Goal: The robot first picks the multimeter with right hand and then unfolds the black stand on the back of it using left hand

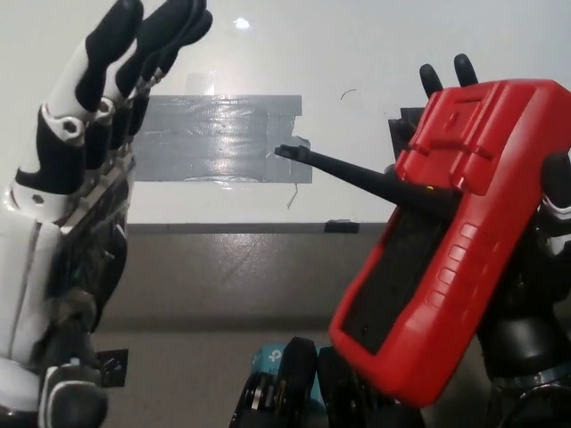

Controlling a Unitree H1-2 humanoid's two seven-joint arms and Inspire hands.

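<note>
The red multimeter [455, 241] is held up in the air at the right, its back facing me, by my black right hand [535, 294], which is shut on it from behind. The thin black stand [357, 174] sticks out from its back, pointing up and left. My white left hand [80, 178] is raised at the far left, open with fingers spread and pointing up, well apart from the multimeter.
A white table [357, 53] fills the upper picture, with a patch of grey tape [219, 138] stuck on it. The table's front edge [250, 228] runs across the middle; below it is brown floor.
</note>
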